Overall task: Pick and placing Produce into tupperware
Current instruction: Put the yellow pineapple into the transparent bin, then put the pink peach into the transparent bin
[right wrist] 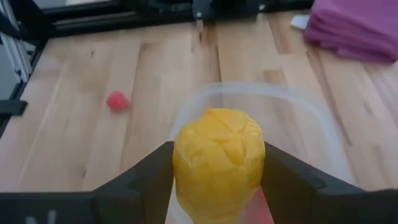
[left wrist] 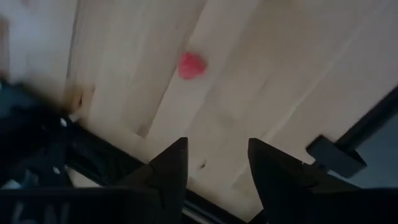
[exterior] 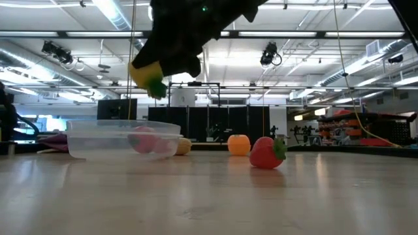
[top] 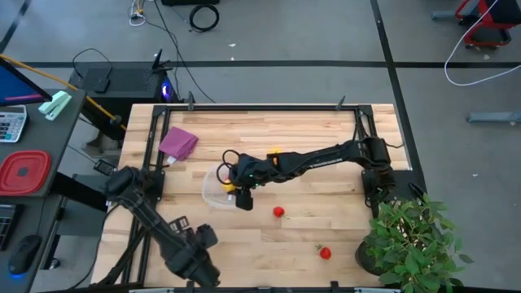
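Observation:
My right gripper [top: 242, 194] reaches from the table's right to the clear round tupperware [top: 216, 187] and is shut on a yellow produce piece [right wrist: 217, 162], above the container's rim [exterior: 124, 126]. A pink piece [exterior: 145, 140] lies inside the tupperware. Two red pieces [top: 278, 212] [top: 325, 253] rest on the wood; in the low view a red one [exterior: 266, 152], an orange one [exterior: 239, 144] and a yellowish one [exterior: 183, 146] sit on the table. My left arm [top: 175, 248] waits at the near left edge, with its gripper [left wrist: 217, 168] open over bare wood. My right gripper pinches the yellow produce piece by its two opposite sides [right wrist: 180, 165] between the two fingers [right wrist: 146, 177]. It comes from above, slanting in from the table's right. The piece is lifted clear, its greenish lower end [exterior: 154, 88] sticking out below the fingers over the tupperware.
A folded purple cloth [top: 178, 142] lies on the far left of the table. A potted plant [top: 411, 236] stands at the near right corner. Black frame rails [top: 260, 107] edge the table. A red lidded container [top: 23, 172] sits on the side desk to the left.

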`<control>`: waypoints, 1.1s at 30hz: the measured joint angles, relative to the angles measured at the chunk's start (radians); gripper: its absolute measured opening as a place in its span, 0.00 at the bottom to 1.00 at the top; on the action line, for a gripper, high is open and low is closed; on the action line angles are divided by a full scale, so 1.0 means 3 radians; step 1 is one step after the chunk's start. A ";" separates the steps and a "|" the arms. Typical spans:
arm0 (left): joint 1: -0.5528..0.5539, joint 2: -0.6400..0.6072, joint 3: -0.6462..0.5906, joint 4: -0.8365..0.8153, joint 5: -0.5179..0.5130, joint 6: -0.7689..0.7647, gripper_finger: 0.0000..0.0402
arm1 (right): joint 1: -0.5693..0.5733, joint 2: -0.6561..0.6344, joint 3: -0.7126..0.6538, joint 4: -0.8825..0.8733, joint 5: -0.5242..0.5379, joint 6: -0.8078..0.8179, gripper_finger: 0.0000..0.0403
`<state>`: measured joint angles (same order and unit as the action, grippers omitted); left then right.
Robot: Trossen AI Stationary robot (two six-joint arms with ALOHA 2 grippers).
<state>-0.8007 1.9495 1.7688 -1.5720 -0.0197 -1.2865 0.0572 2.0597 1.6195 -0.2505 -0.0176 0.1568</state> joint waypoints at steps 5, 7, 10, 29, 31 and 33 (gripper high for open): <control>-0.0133 0.0000 -0.0119 0.0004 -0.0024 -0.0471 0.44 | -0.0062 0.0184 -0.0023 -0.0003 0.0051 -0.0055 0.53; -0.0157 0.0000 -0.0154 -0.0003 -0.0025 -0.0597 0.44 | -0.0087 0.0214 -0.0023 0.0043 0.0061 -0.0090 0.53; -0.0171 0.0000 -0.0160 0.0002 -0.0039 -0.0749 0.44 | -0.0127 0.0240 -0.0015 0.0067 0.0054 -0.0091 0.53; -0.0046 0.0000 -0.0161 0.0003 -0.0074 -0.0979 0.47 | -0.0121 0.0511 -0.0019 0.0010 0.0026 -0.0274 0.71; -0.0046 0.0000 -0.0161 0.0003 -0.0074 -0.1006 0.48 | -0.0119 0.0513 -0.0020 0.0002 0.0059 -0.0278 0.71; -0.0046 0.0000 -0.0161 0.0003 -0.0074 -0.1028 0.49 | -0.0119 0.0471 -0.0020 0.0012 0.0075 -0.0314 0.70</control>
<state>-0.8146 1.9495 1.7206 -1.5711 -0.0418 -1.5948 0.0216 2.2009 1.6135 -0.2468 0.0050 0.0627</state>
